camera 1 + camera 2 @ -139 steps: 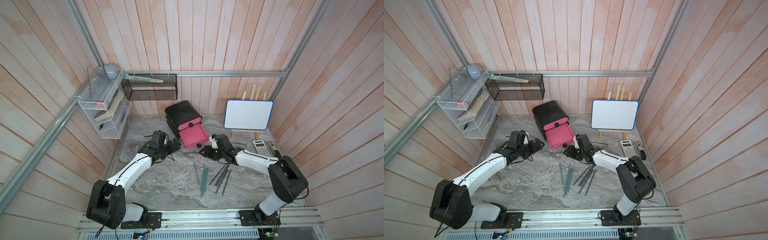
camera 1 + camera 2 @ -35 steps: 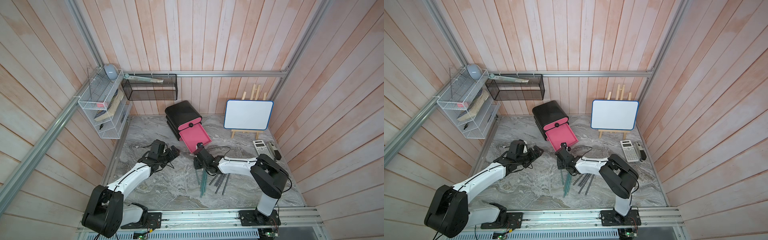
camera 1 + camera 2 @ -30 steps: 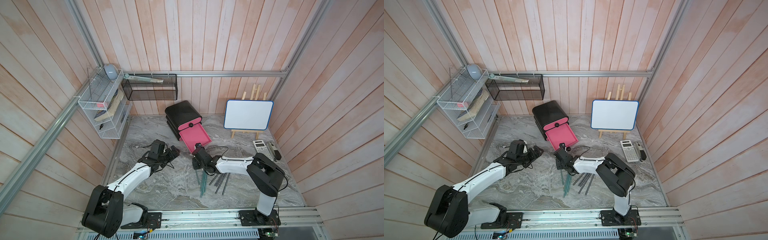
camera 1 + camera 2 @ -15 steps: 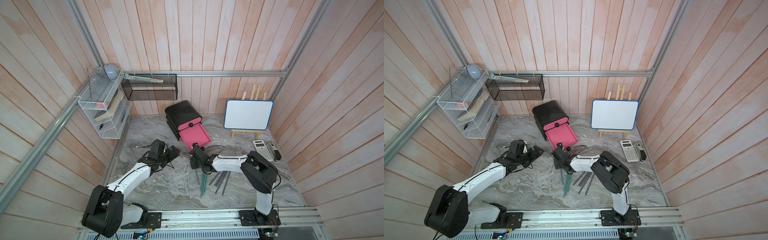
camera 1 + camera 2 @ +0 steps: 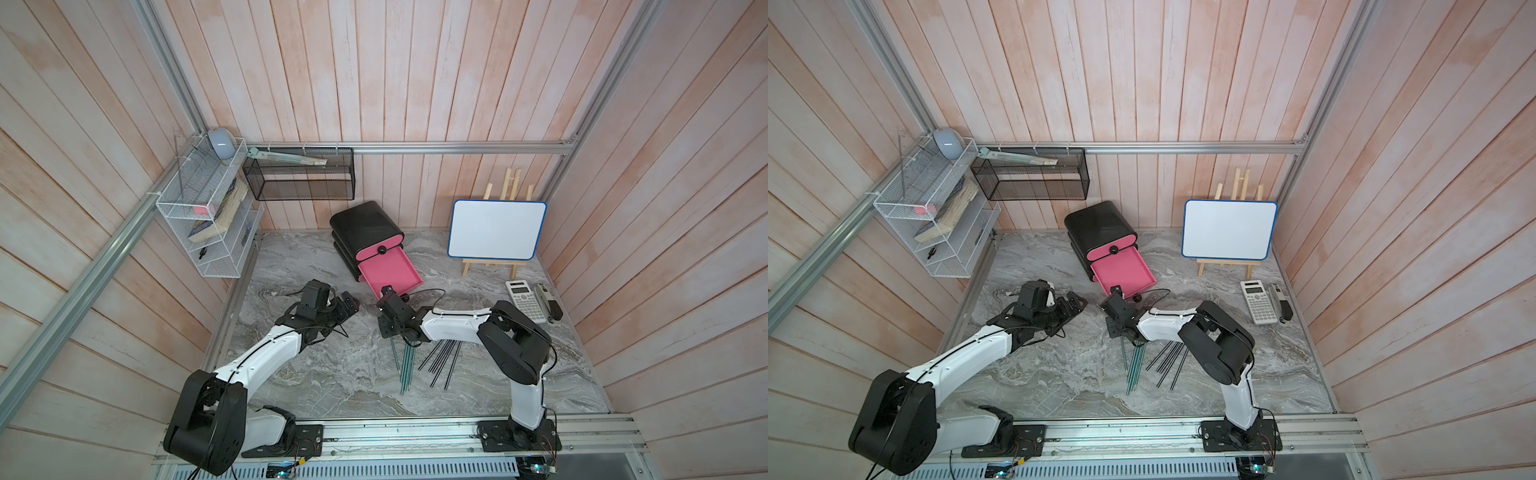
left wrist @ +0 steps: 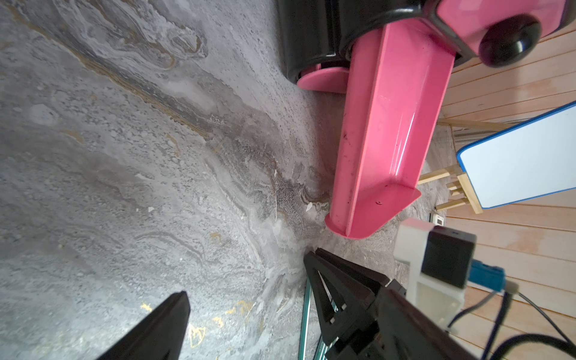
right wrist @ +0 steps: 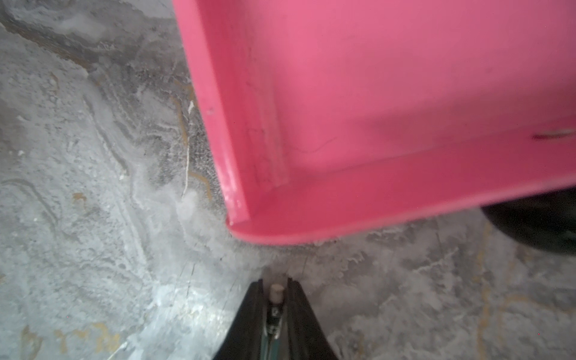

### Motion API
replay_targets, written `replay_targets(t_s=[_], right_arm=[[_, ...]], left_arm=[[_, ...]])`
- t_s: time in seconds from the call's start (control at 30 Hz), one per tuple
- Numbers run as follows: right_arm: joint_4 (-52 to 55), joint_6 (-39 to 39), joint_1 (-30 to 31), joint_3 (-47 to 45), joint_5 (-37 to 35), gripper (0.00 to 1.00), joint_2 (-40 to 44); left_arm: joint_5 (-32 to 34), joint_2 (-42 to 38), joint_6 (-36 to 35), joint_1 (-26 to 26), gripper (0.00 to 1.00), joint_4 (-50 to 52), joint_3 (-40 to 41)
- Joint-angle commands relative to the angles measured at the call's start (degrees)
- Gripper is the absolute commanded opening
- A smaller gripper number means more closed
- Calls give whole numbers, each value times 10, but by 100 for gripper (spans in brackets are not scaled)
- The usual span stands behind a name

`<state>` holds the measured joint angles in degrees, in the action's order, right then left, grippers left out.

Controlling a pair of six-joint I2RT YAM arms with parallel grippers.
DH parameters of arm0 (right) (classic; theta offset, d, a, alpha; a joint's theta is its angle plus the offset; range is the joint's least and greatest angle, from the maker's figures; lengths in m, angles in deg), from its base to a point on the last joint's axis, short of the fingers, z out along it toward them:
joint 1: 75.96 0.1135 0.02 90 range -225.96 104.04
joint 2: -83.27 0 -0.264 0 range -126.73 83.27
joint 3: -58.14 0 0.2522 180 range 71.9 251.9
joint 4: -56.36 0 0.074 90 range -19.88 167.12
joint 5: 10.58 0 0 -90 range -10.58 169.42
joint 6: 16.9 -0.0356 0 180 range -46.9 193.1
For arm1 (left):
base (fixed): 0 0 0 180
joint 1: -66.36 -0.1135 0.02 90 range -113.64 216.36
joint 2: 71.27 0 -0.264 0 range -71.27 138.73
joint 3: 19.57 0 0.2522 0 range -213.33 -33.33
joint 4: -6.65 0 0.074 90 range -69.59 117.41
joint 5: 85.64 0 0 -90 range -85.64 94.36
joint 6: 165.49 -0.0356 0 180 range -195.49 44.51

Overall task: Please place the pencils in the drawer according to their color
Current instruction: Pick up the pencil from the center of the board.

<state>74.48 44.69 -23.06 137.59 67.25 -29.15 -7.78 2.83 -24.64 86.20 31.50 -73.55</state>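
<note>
**Right jaws pinch a teal pencil by its end, with the open drawer just ahead.**

The left gripper (image 5: pixel 348 302) hangs empty over bare table (image 5: pixel 332 374), jaws wide apart, off the drawer's left side. The right gripper (image 7: pixel 274 288) is the nearer arm. Its jaws are closed on the eraser end of a teal pencil (image 7: pixel 273 311), whose long axis runs back under the wrist, away from the drawer (image 5: pixel 390 270). The drawer's front corner lies straight ahead of the jaws, close but apart, so I judge the coming move to be a lift and a carry forward over the front wall. The other teal pencils (image 5: pixel 406 368) and, right of them, the black pencils (image 5: pixel 440 361) lie on the table near the right arm. The wrist view cuts off the held shaft, and in both top views the gripper covers its held end. I cannot tell whether its far end rests on the table.
</note>
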Motion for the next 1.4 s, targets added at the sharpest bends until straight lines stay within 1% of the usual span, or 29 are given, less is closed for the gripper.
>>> replay_targets(t_s=[0.0, 0.13, 0.17, 0.27, 0.47, 0.73, 0.9, 1.13, 1.37], right_arm=[[41, 12, 5, -8, 4, 11, -12], [42, 12, 5, -18, 5, 1, 0], [43, 12, 5, -20, 6, 0, 4], [45, 9, 5, -23, 13, 0, 15], [43, -6, 5, -29, 48, 0, 63], [21, -45, 6, -34, 106, 0, 128], [7, -68, 1, -28, 120, 0, 161], [-38, -131, -50, -24, 176, 0, 195], [-104, -196, -121, -8, 215, 0, 182]], left_arm=[[-1, -9, 1, 2, 100, -6, 9], [0, -11, 1, 2, 100, -7, 9], [-1, -11, 1, 2, 100, -6, 9], [0, -11, 0, 2, 99, -5, 7], [1, -13, -3, 2, 100, 1, 4], [2, -20, -13, 2, 99, 14, -7], [-3, -20, -19, 6, 100, 22, -18], [-8, -8, -16, 24, 100, 23, -47], [-6, 18, -14, 43, 100, 23, -83]])
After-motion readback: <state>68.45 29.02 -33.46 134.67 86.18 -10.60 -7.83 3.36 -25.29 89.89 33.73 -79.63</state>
